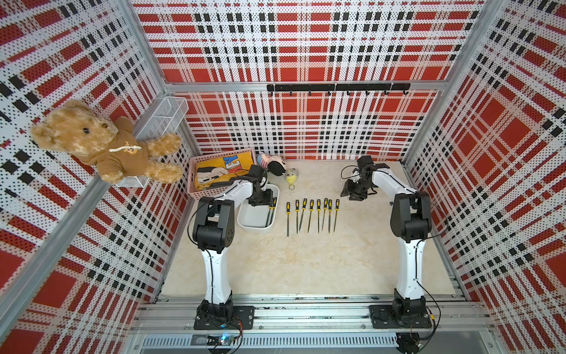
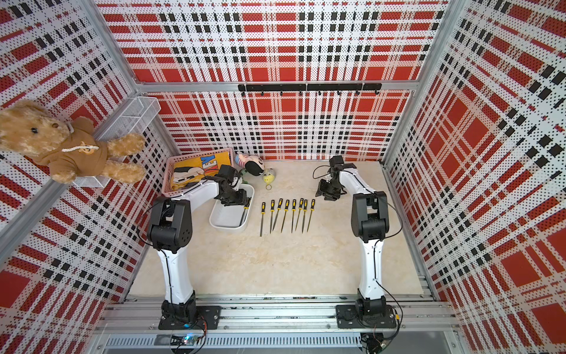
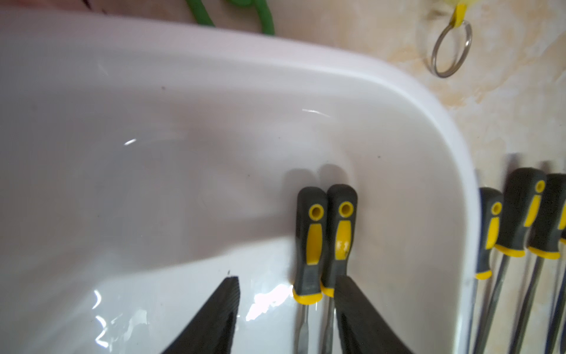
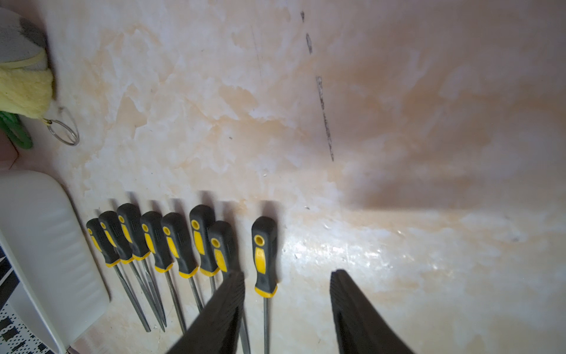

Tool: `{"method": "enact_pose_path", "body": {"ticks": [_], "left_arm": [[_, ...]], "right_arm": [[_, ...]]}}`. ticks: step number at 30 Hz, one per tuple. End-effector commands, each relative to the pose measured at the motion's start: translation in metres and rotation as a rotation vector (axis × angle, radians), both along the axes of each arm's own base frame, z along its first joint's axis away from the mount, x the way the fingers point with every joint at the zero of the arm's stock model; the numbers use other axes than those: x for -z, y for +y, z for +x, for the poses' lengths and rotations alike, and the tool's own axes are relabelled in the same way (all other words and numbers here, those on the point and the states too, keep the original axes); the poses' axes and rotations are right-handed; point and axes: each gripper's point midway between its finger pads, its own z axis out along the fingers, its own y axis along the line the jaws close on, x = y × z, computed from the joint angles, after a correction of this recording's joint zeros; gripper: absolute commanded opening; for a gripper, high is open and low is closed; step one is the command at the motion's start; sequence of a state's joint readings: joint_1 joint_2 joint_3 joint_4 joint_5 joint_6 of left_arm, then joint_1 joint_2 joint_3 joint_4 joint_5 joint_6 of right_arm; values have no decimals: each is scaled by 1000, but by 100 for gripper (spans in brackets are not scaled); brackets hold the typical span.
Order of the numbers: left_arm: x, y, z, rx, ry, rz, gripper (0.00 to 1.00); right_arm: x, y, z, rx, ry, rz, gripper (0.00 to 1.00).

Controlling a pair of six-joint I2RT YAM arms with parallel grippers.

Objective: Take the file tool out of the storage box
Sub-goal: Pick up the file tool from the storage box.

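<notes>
Starting at the left gripper (image 3: 288, 279), we see its two black fingers (image 3: 214, 315) spread apart low inside the storage box (image 3: 153, 138), holding nothing yet. Two file tools (image 3: 309, 245) lie side by side and touching on the box floor, close to the wall nearest the middle of the worktop (image 1: 306, 260). One handle sits in the gap between the fingers, while the other finger's tip overlaps the lower end of the second handle; we cannot tell whether it touches. In both top views the left arm reaches over the far half of the white box (image 1: 254, 220), which stands on the worktop just in front of a pink basket (image 1: 191, 174) holding yellow cloth. Just to the right of the box, a row of eight files (image 1: 311, 214) lies on the worktop, handles toward the back wall, shafts roughly parallel. Beyond the right end of that row, the right gripper (image 4: 288, 272) hangs above the worktop with its jaws apart and empty; a top view shows it (image 1: 353, 191) near the row but apart from it. Behind the box rest a plush toy (image 1: 275, 164) and a key ring (image 3: 450, 52).
</notes>
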State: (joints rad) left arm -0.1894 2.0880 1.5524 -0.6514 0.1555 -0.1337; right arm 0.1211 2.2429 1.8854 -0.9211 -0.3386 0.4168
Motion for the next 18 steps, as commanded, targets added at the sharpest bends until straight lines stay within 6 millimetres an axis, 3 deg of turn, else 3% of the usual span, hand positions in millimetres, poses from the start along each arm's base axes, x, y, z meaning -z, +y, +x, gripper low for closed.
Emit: {"method": "enact_pose_path", "body": {"ticks": [1, 13, 18], "left_arm": [[19, 1, -10, 7, 48, 28, 56], [38, 3, -16, 14, 101, 106, 56], [44, 10, -21, 8, 119, 147, 51]], "right_arm": [[-10, -4, 0, 6, -20, 5, 53], [-8, -9, -5, 12, -15, -1, 54], [-9, -10, -5, 14, -18, 0, 54]]}}
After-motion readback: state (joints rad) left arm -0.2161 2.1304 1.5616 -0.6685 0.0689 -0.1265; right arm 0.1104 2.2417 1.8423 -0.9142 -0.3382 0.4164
